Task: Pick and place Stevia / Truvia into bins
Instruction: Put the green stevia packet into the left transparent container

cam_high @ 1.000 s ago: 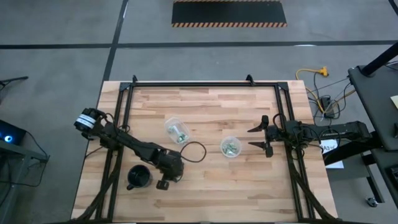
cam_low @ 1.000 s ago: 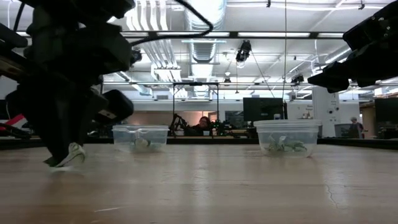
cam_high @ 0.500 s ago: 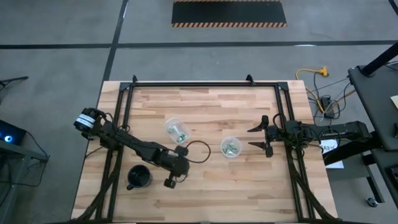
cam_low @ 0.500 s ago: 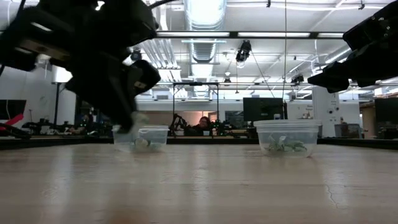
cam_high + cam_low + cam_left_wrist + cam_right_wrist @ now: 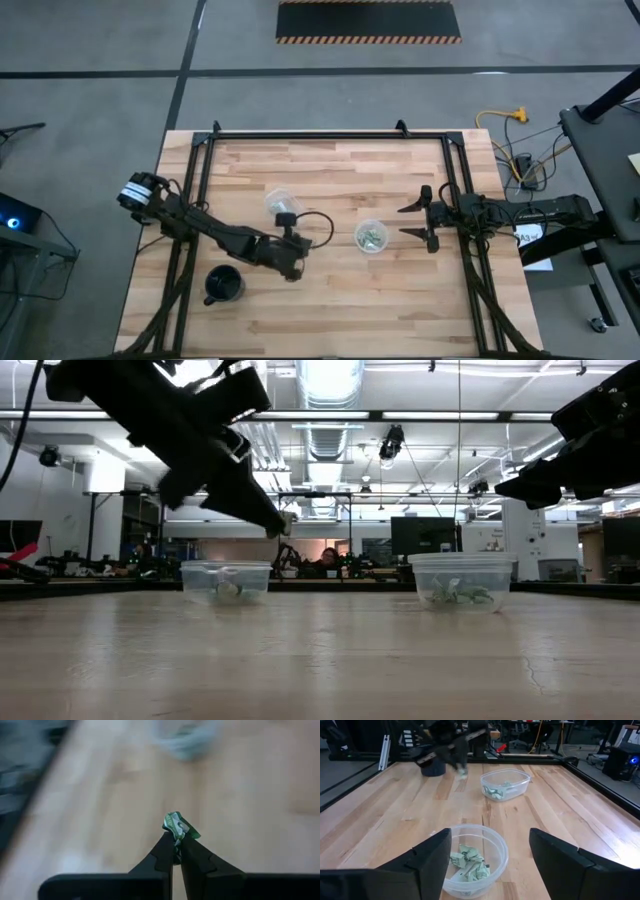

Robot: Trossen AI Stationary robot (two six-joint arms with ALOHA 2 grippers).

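Observation:
My left gripper (image 5: 175,840) is shut on a small green-and-white Stevia packet (image 5: 179,827) and hangs above the table by the left clear bin (image 5: 278,200); the low view shows the packet (image 5: 288,520) higher than that bin's rim (image 5: 227,566). Both bins hold several packets: the left bin (image 5: 505,782) and the right bin (image 5: 370,237), (image 5: 470,857). My right gripper (image 5: 402,222) waits open at the table's right side, to the right of the right bin, with nothing between its fingers. My left gripper pinches the crumpled packet by its lower edge (image 5: 176,838) between its two fingertips. Most of the packet sticks out past the tips. The fingers slant downward. The packet is lifted clear of the table.
A black cup (image 5: 223,285) stands near the table's front left, beside the left arm. A cable loop (image 5: 318,232) hangs off the left wrist. Black frame rails (image 5: 195,170) run along the table's left, right and far sides.
My left gripper, now shut on the packet, has risen from the table beside the black cup and swung toward the far edge and the left bin. It has tipped from pointing nearly straight down to a shallower slant. The packet has been lifted clear of the wood.

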